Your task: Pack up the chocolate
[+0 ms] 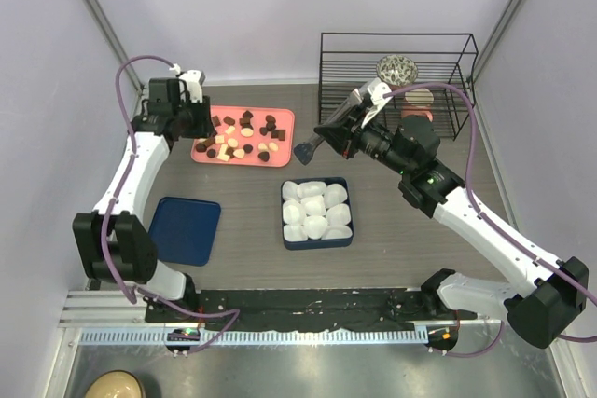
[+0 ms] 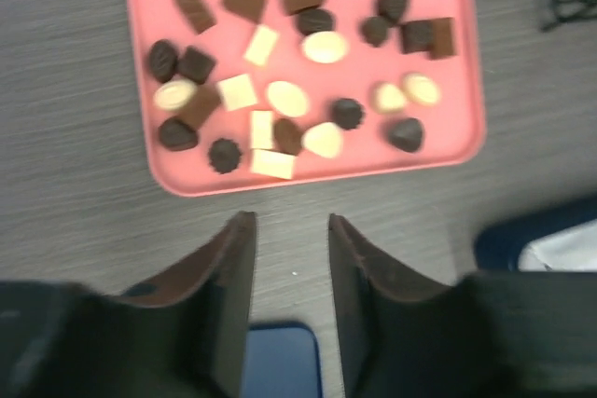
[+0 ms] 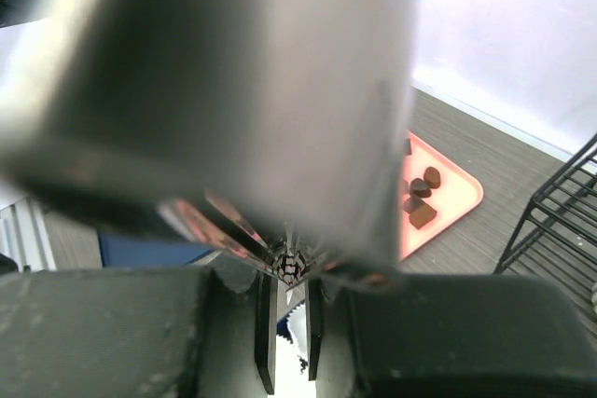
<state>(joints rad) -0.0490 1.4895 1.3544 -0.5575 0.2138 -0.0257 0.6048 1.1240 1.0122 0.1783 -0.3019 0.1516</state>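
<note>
The chocolate (image 2: 287,98), some two dozen bite-size pieces in dark brown, mid-brown and cream, some round and some blocky, lay scattered across a shallow salmon-pink plastic tray (image 2: 455,114) with rounded corners, at the far left of the table. Your left gripper (image 2: 290,223) hovered over the tray's left end. Its two dark fingers were parted, with bare tabletop showing in the gap and nothing between them.

Your right gripper (image 3: 289,305) was pinched narrowly on what looked like a grey metal scoop (image 1: 306,150). The tool filled most of the wrist view as a blur. From above, its broad end pointed down and to the left, over the table between the tray and a dark blue rectangular box (image 1: 317,245) filled with white crinkled paper cups (image 1: 315,204).

A flat dark blue lid (image 1: 187,230) lay beside the left arm, and a black wire rack (image 1: 398,34) stood at the far right. Everything sat on a grey wood-grain table (image 1: 242,212), enclosed by pale lavender walls (image 1: 280,6).
</note>
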